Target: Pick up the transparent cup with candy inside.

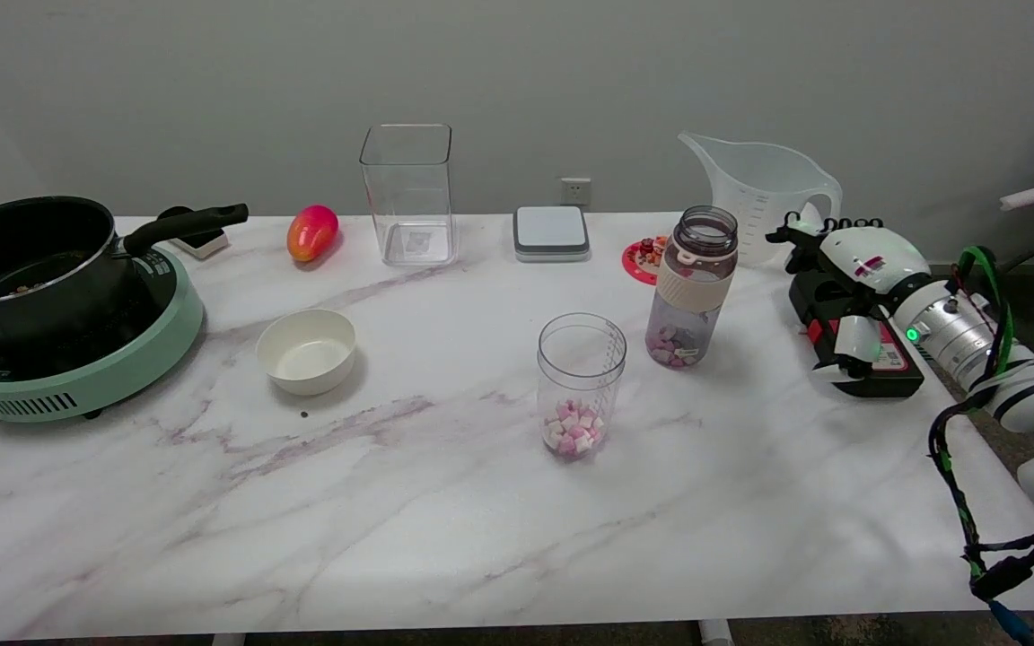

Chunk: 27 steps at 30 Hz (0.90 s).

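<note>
White marble-look table [391, 520] w/ grey-purple veins fills most of the view; plain grey wall [212, 81] behind, a wall socket [575, 190] just above the far edge.

L to R: mint-green hotplate [77, 368] at the left edge, black pot [28, 260] on it, handle pointing right. White bowl [306, 350] just right of the hotplate. Red-orange mango [311, 232] near the far edge, then a tall clear square container [407, 193], then a grey-white flat box [551, 232]. Red coaster-like disc [638, 260] w/ small bits on it, partly behind a bottle [693, 285] that has a beige band and candy at its bottom. Clear measuring jug [759, 197] at the far right corner. Black tool w/ red label [858, 345] lies near the right edge.

Near half of the table is bare from left edge to right edge; open gap also btwn bowl and cup, and btwn bottle and the black tool.

Transparent cup [581, 386] stands upright about mid-table, slightly right of centre, just front-left of the bottle, not touching it. Round, open top, faint ridges near the rim, pink & white candy cubes heaped at the bottom, approx. lower quarter.

Right hand [845, 287] hovers over the black tool at the right edge, well apart from the cup; fingers spread, thumb hanging down, grasping nothing.
</note>
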### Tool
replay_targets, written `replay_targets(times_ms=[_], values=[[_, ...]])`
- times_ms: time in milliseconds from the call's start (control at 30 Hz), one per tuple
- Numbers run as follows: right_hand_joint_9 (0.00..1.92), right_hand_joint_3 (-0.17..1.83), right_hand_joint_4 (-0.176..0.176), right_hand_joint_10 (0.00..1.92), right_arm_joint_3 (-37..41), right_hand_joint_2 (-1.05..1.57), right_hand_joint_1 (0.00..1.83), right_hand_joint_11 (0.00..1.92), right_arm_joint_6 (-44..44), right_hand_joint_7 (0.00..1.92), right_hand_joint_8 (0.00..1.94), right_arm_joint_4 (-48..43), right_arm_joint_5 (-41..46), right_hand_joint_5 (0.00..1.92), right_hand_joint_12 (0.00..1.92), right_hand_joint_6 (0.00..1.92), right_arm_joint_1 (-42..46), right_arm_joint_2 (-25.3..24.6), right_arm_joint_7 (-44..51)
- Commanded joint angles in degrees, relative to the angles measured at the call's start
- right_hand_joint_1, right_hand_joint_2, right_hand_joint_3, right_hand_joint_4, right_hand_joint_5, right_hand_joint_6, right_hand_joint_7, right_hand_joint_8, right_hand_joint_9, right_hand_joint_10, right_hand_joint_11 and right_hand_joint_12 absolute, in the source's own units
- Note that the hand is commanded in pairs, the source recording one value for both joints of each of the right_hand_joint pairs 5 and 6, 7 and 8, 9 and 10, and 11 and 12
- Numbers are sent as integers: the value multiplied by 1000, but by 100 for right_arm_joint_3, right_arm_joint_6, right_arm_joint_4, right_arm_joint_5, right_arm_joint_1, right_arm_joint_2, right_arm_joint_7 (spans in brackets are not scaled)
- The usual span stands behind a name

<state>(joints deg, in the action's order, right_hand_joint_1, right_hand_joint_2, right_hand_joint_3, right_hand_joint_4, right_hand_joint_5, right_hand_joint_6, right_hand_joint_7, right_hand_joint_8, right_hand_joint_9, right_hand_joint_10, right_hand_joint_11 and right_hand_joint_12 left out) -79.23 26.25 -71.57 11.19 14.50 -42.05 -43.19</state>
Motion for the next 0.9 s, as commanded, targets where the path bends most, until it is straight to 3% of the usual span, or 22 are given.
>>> replay_targets(times_ms=[33,300,767,900], values=[[670,1463,0,670,615,-789,1334,659,250,696,696,315,12,339,659,339,320,-223,-93],[670,1434,0,670,1515,-776,1330,661,110,712,712,-213,-37,281,661,281,1338,-685,-12],[662,1426,0,662,1991,-760,1329,663,-684,727,727,-1787,51,274,663,274,1978,-1487,334],[655,1416,0,655,1993,-741,1329,663,-967,743,743,-2176,877,349,663,349,1910,-1853,330]])
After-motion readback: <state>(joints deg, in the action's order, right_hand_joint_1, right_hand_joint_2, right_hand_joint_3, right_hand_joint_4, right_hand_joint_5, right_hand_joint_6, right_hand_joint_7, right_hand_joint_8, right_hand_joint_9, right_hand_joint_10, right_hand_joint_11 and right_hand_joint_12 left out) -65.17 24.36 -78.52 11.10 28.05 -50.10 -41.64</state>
